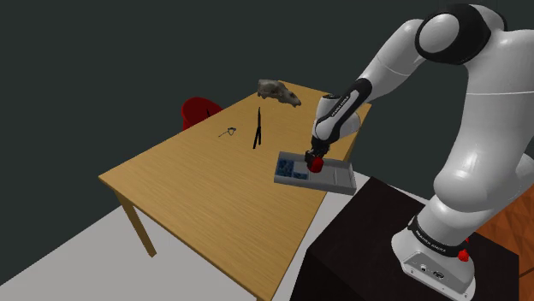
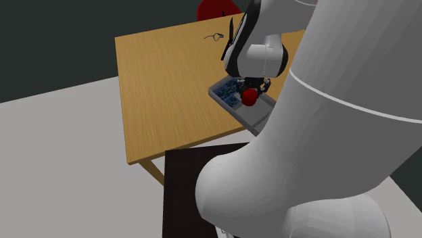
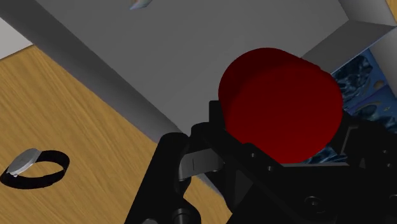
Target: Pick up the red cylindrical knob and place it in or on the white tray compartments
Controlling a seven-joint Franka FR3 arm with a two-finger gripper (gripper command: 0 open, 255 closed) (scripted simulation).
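Note:
My black gripper (image 1: 315,156) is shut on the red cylindrical knob (image 1: 316,161), which hangs just over the grey tray (image 1: 340,178) near the table edge by the stand. In the second exterior view the knob (image 2: 251,96) sits above the middle of the tray (image 2: 260,122), partly hidden by the arm. In the wrist view the knob (image 3: 280,105) is clasped between the fingers (image 3: 215,124), over the divider between the tray's plain grey compartment (image 3: 191,63) and a compartment with blue contents (image 3: 366,79).
On the wooden table (image 1: 197,192) lie a black two-pronged tool (image 1: 257,130), a small wire item (image 1: 228,132) and a skull-like object (image 1: 280,91) at the far edge. A red chair (image 1: 199,111) stands behind. A black band (image 3: 35,167) lies beside the tray.

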